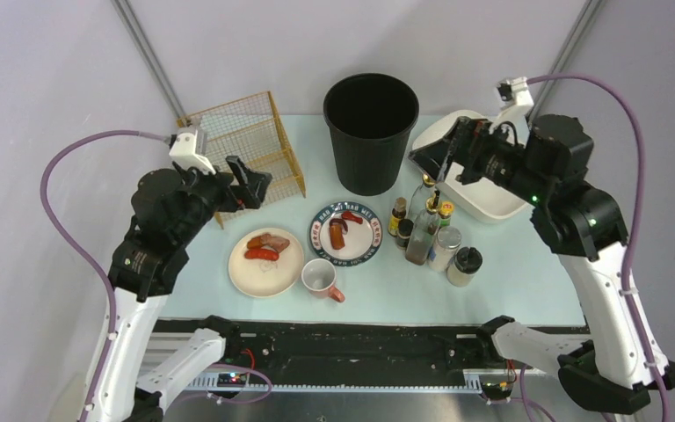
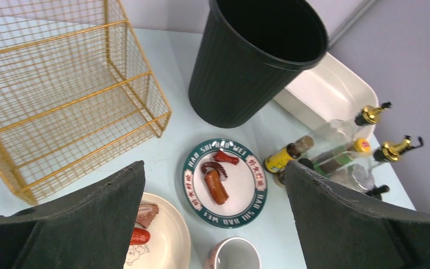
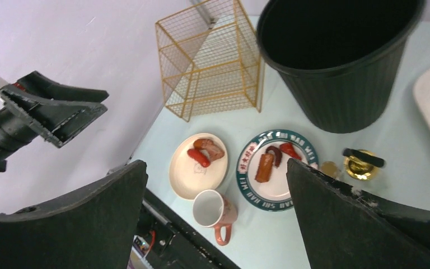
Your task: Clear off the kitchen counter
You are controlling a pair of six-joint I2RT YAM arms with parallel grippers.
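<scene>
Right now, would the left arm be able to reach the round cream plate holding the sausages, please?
Probably yes: the left gripper hangs open just beyond the round cream plate, nothing lies between them, and the gold wire basket and pink mug stand clear of that path.

The smooth, pale mint-green counter [image 1: 510,290] carries a gold wire rack [image 1: 250,145] at its back left corner, a tall black ribbed plastic bin [image 1: 370,132] at the back centre and a white rectangular basin [image 1: 492,207] at the back right. In front of the bin lies a round white plate with a green lettered rim [image 1: 362,242], with a cream round plate [image 1: 264,274] to its left and a pink mug [image 1: 321,279] just beside both, nearer the front edge. A tight cluster of glass bottles and jars [image 1: 431,233] stands to the right of the green-rimmed plate, in front of the basin.
</scene>
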